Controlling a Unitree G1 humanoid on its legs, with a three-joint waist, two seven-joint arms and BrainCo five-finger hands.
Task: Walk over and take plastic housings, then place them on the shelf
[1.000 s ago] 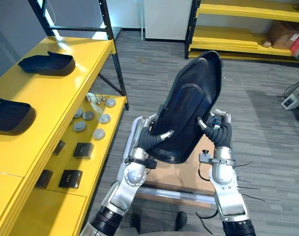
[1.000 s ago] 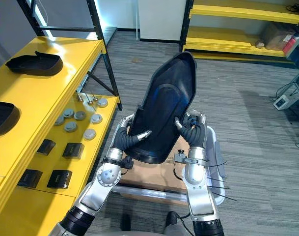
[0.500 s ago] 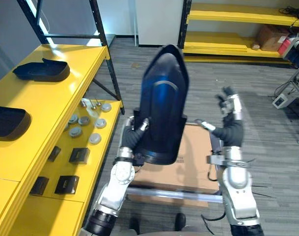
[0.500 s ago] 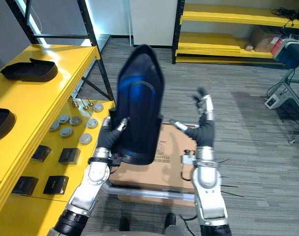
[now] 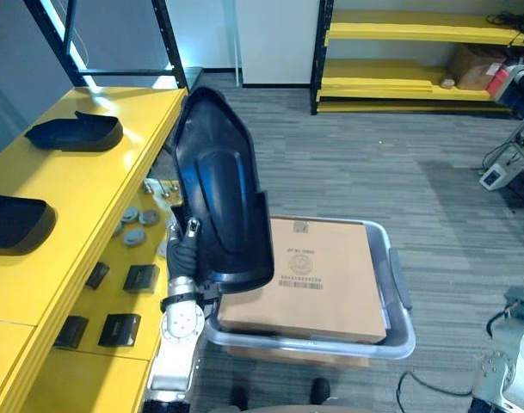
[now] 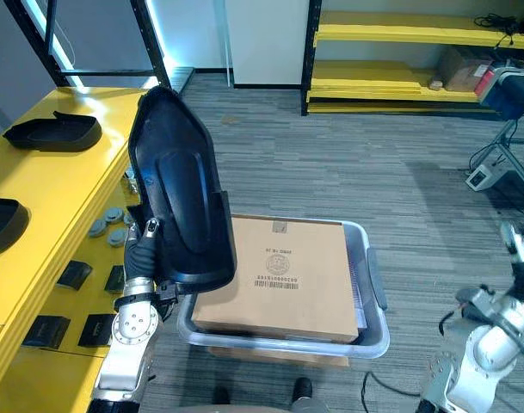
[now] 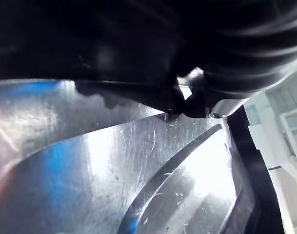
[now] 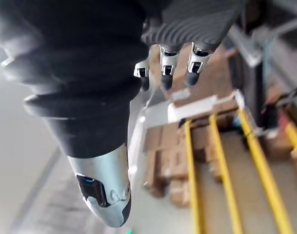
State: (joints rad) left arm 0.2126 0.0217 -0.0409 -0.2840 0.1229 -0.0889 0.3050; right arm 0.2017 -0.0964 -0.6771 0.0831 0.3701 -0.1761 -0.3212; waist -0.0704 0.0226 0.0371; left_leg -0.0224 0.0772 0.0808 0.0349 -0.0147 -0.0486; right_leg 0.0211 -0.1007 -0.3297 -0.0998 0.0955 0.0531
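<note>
Right hand [image 8: 168,61] has dropped away; left hand [image 5: 186,248] alone holds housing [image 5: 218,189].

Glossy black housing [image 5: 217,194], yellow shelf [image 5: 81,194], brown carton [image 5: 322,280], grey striped carpet [image 5: 365,172].

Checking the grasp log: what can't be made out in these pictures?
- Left hand: fingers hidden behind the housing, eye views; thumb on its front.
- Box: far left corner covered by the housing, eye views.
- Right hand: cut by the frame edge, right eye view.
- Lower-shelf parts: too small to identify, eye views.
</note>
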